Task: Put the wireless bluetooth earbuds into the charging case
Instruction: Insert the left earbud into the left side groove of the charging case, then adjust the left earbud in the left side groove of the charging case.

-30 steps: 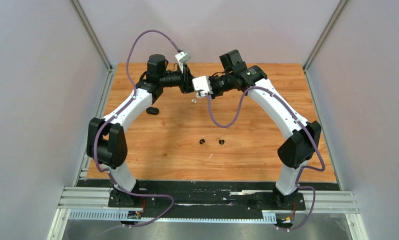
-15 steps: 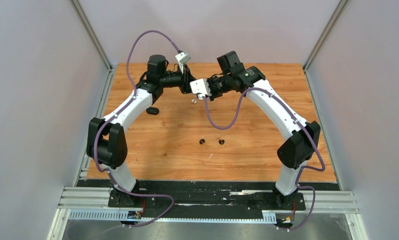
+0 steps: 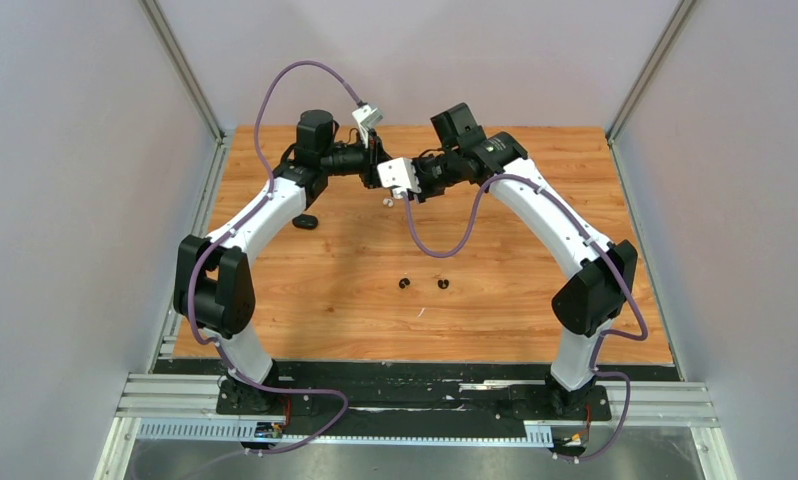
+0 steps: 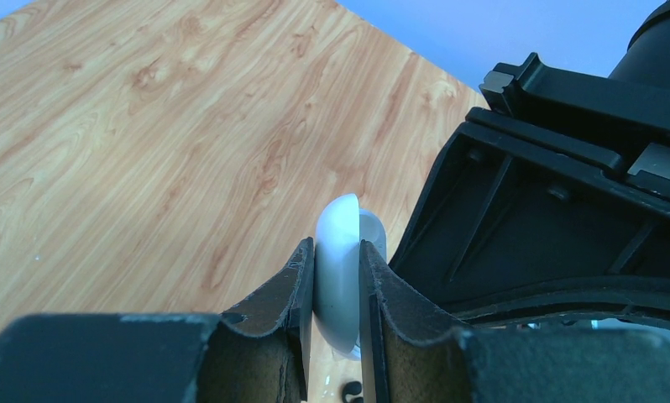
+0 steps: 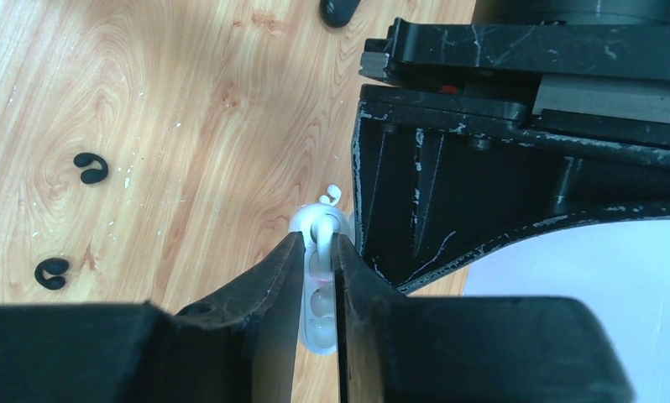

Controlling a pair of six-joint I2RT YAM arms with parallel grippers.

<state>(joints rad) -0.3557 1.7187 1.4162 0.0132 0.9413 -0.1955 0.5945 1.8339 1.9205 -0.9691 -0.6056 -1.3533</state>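
My left gripper [image 4: 337, 248] is shut on a white pebble-shaped charging case [image 4: 338, 277] and holds it on edge above the far middle of the table. My right gripper [image 5: 317, 241] is opening around a white earbud [image 5: 320, 228], pressed against the case's open face [image 5: 318, 323], where round wells show. The two grippers meet in the top view, left gripper [image 3: 378, 163] against right gripper [image 3: 395, 186]. A second white earbud [image 3: 387, 201] lies on the table below them and also shows in the right wrist view [image 5: 332, 195]. Two black earbuds [image 3: 404, 283] [image 3: 442, 283] lie mid-table.
A black charging case [image 3: 305, 221] lies on the wooden table [image 3: 535, 300] beside the left arm. It shows at the top of the right wrist view [image 5: 340, 10]. Grey walls and metal rails enclose the table on three sides.
My right gripper has opened a little, close to the left gripper and the case. The left arm and the loose earbuds have not moved.
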